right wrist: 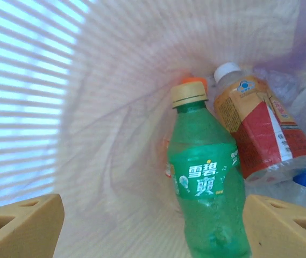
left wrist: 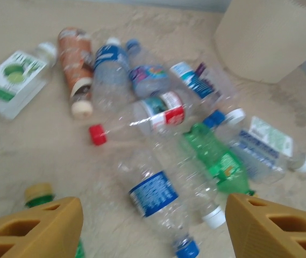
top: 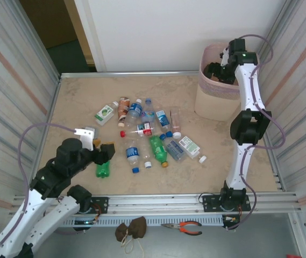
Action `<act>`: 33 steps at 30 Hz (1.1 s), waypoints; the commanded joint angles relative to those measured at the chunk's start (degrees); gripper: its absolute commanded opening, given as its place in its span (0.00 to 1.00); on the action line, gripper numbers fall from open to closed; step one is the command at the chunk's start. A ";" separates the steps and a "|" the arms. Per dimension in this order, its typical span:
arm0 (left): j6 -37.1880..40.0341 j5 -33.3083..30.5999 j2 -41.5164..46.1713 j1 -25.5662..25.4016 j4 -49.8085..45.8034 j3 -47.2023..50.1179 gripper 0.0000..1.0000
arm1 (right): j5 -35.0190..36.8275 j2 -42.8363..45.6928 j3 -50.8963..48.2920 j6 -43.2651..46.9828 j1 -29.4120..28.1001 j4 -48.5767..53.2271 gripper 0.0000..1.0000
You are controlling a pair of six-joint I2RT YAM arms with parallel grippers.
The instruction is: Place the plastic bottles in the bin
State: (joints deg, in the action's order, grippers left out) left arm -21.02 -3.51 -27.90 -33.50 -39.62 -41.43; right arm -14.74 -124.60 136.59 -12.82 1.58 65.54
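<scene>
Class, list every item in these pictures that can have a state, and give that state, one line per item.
bin: upright, bottles inside.
green bottle in the bin: capped, ungripped between open jaws.
orange-labelled bottle: capped, in the bin.
bottles on the table: lying on their sides, not yet binned.
left gripper: jaws open, above the table bottles.
right gripper: jaws open, inside the bin.
</scene>
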 commanded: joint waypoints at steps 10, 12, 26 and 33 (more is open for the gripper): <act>-20.13 -13.20 -5.31 -0.01 -11.85 2.27 0.79 | 1.12 11.22 1.50 0.72 -0.17 3.71 0.85; -24.17 -15.32 -6.84 -0.02 -13.64 3.05 0.80 | 1.13 12.56 1.06 0.78 -0.51 3.81 0.85; -28.75 -9.05 -14.28 0.02 -9.52 12.76 0.88 | 1.56 23.95 -6.17 0.33 -3.55 1.32 0.85; -25.85 -3.20 -17.45 0.08 -5.63 15.71 0.86 | 1.30 27.67 -9.17 -0.02 -5.11 0.12 0.85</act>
State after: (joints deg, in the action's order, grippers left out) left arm -48.38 -9.89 -44.03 -33.50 -47.64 -26.76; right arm -13.47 -99.13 128.44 -12.84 -2.85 66.87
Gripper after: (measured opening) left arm 0.868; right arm 0.848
